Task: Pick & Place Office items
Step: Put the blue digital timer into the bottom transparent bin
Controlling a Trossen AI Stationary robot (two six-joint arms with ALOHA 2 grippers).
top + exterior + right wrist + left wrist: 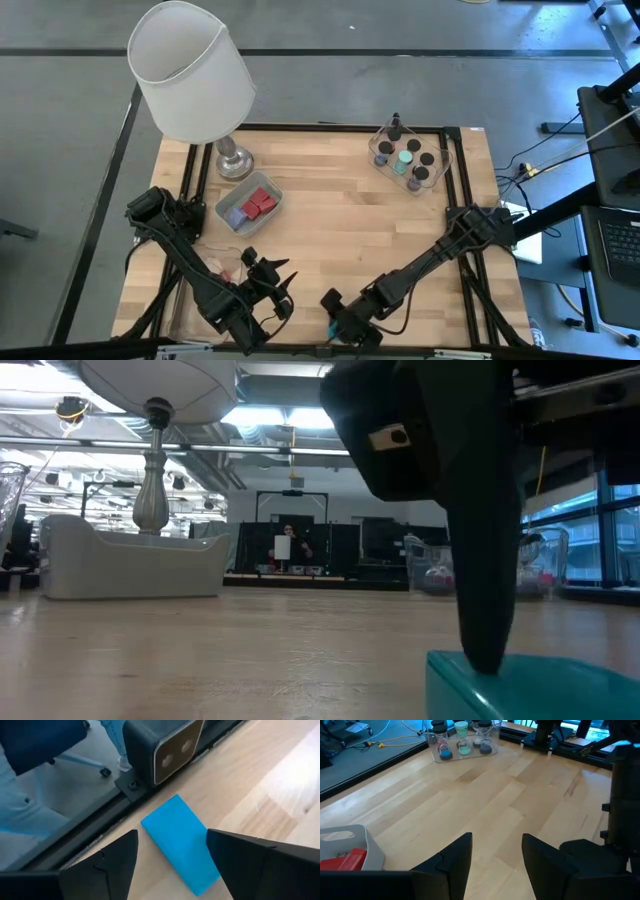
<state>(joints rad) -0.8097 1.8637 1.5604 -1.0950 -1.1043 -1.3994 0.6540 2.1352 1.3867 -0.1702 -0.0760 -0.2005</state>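
Reaching for the flat blue rectangular block (pixel 182 842)
Right gripper (pixel 170 857) open astride it (left gripper (pixel 496 857) open, idle); next, close and lift.

Lamp (pixel 192 75) beside two trays (pixel 247 206) (one clear plastic).

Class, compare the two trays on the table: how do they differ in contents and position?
The left tray holds red blocks and stands beside the lamp; the right tray holds sand timers near the table's far right corner. Only the right one is clear plastic, and both stand far from both grippers.
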